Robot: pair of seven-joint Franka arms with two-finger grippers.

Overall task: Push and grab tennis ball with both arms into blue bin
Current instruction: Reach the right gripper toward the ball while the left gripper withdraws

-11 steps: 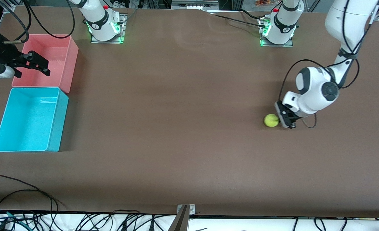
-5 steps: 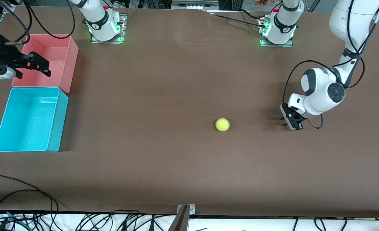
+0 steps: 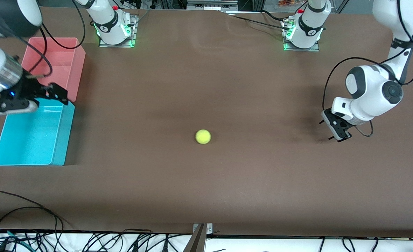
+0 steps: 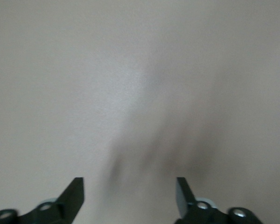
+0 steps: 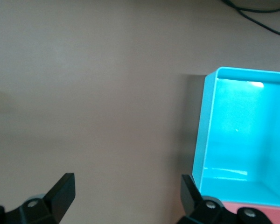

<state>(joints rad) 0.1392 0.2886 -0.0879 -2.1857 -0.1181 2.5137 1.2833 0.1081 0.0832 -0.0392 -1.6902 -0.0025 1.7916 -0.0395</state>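
Observation:
The tennis ball (image 3: 203, 136) lies alone on the brown table, about midway between the two arms' ends. My left gripper (image 3: 327, 130) is open and empty, low over the table toward the left arm's end, well apart from the ball. Its wrist view shows only bare table between its open fingers (image 4: 129, 196). The blue bin (image 3: 57, 140) stands at the right arm's end. My right gripper (image 3: 60, 94) is open and empty over the seam between the blue bin and the pink bin. The right wrist view shows its open fingers (image 5: 127, 191) over the table beside the blue bin (image 5: 201, 140).
A pink bin (image 3: 80, 59) of like size stands against the blue bin, farther from the front camera; its edge shows in the right wrist view (image 5: 261, 212). The two green-lit bases (image 3: 115, 31) (image 3: 301, 33) stand along the table's farthest edge. Cables (image 3: 24, 210) lie at the nearest edge.
The ball has rolled from beside my left gripper toward the right arm's end. The left gripper has drawn back toward its own end. The right gripper has moved from over the pink bin toward the blue bin.

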